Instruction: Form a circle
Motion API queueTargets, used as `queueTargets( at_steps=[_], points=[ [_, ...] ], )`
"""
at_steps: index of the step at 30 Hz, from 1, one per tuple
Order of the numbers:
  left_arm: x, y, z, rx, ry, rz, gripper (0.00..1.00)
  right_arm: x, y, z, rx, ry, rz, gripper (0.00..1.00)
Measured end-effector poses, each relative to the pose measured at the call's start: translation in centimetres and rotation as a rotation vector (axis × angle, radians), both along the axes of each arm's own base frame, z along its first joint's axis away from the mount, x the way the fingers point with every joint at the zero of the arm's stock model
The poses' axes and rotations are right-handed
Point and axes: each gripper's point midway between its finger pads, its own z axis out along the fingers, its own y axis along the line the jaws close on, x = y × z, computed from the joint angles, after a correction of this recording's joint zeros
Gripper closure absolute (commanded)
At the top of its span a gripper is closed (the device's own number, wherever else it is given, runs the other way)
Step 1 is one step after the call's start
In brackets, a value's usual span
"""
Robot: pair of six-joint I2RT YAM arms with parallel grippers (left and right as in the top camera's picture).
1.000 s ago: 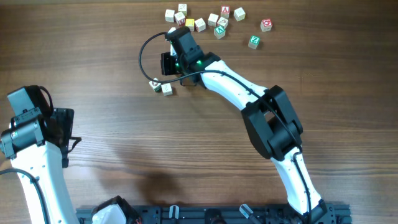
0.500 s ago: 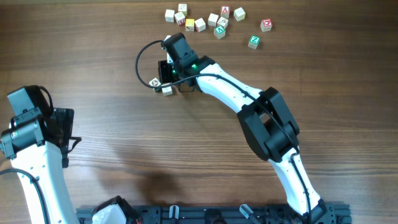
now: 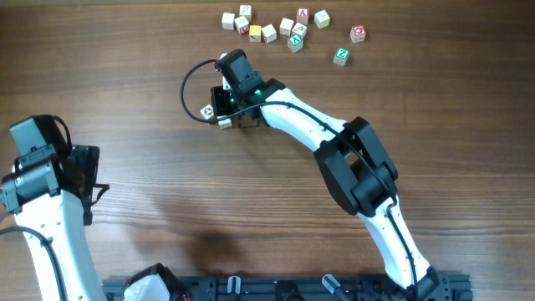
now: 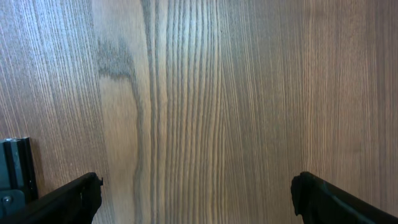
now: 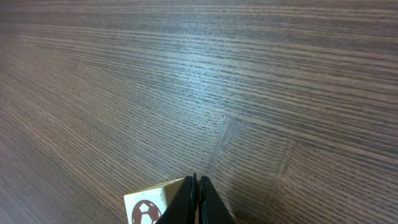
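Left end effector [image 4: 196, 186]: fingers spread wide over bare table [image 3: 125, 84], holding nothing; unchanged.
Right end effector [image 5: 196, 186]: fingers pressed together, empty. Over the last second it eased down and slightly toward the near side; its tips now sit against a cube's edge.
The circle [image 3: 222, 122]: mid-table, two cubes visible, barely shifted.
Loose cubes [image 3: 269, 33]: far edge, mostly close together.
Task status: probably a nudge starting; ring far from complete.

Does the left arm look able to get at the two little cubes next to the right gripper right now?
Probably not cleanly. The table in between is bare and the left gripper is open, but the shut right gripper sits right by the cubes, crowding them.
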Motion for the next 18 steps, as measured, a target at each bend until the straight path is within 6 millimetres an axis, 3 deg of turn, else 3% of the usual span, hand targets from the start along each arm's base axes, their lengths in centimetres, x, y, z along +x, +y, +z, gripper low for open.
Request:
queueTargets(
  at_steps=[18],
  points=[
    [0.00,0.00,0.00,0.000,0.000,0.000,0.00,-0.58,0.48,-0.09,0.024,0.025,0.028,0.96]
  ],
)
